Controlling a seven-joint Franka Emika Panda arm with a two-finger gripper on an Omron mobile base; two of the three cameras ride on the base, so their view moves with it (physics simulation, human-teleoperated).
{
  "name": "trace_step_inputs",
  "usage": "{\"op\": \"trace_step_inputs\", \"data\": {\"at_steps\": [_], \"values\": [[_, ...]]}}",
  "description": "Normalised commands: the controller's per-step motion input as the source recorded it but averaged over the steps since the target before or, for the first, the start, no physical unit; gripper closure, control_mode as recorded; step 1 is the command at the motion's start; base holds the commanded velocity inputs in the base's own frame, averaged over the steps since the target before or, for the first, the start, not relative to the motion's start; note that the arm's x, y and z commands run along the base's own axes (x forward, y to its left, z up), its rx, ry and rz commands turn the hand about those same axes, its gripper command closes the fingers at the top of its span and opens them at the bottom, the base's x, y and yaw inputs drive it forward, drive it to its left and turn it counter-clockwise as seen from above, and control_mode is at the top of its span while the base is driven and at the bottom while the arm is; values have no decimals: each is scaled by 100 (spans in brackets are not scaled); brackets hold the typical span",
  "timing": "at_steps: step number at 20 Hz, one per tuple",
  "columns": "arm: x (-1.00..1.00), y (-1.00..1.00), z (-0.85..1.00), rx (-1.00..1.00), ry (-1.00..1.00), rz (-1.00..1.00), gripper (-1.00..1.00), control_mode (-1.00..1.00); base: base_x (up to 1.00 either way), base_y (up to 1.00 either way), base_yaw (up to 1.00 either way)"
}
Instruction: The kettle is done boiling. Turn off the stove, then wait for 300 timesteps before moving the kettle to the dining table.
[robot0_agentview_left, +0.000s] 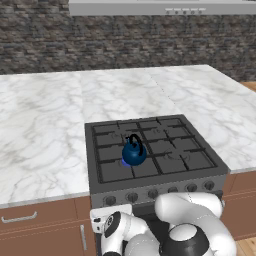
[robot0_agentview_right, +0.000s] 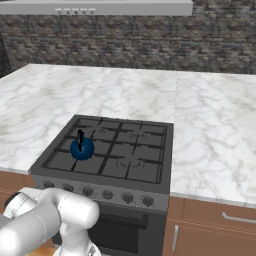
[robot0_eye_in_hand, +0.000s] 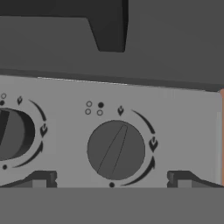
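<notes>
Your view takes in a broad white marble counter (robot0_agentview_left: 45, 130) with a dark grey gas stove (robot0_agentview_left: 155, 150) set into it, a stone brick wall (robot0_agentview_left: 125, 40) behind and brown cabinets (robot0_agentview_left: 40, 225) below. Your white arm (robot0_agentview_left: 190, 225) folds low in front of the stove's front panel, reaching down toward the row of knobs.

In the hand view, your gripper (robot0_eye_in_hand: 111, 179) faces the stove's grey control panel (robot0_eye_in_hand: 183, 131) squarely and closely. Its two dark fingertips (robot0_eye_in_hand: 41, 178) stand spread wide, one at each side of a round dark knob (robot0_eye_in_hand: 116, 150), with nothing between them touching. The knob sits centred just ahead of the gripper, its ridge tilted slightly off vertical, with flame marks curving round its right side. A second knob (robot0_eye_in_hand: 13, 133) lies to the left of it, partly cut off.

The small blue kettle (robot0_agentview_left: 134, 152) with its black arched handle sits on the stove's grates, above and beyond your gripper, on the left-hand front burner.
</notes>
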Motion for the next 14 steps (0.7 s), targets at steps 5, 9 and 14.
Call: {"op": "trace_step_inputs", "data": {"at_steps": [5, 9, 14], "values": [[6, 0, -3, 0, 0, 1, -100, -100, 0, 0, 0], [3, 0, -2, 0, 0, 1, -100, -100, 0, 0, 0], [11, 0, -4, 0, 2, 1, -100, -100, 0, 0, 0]]}}
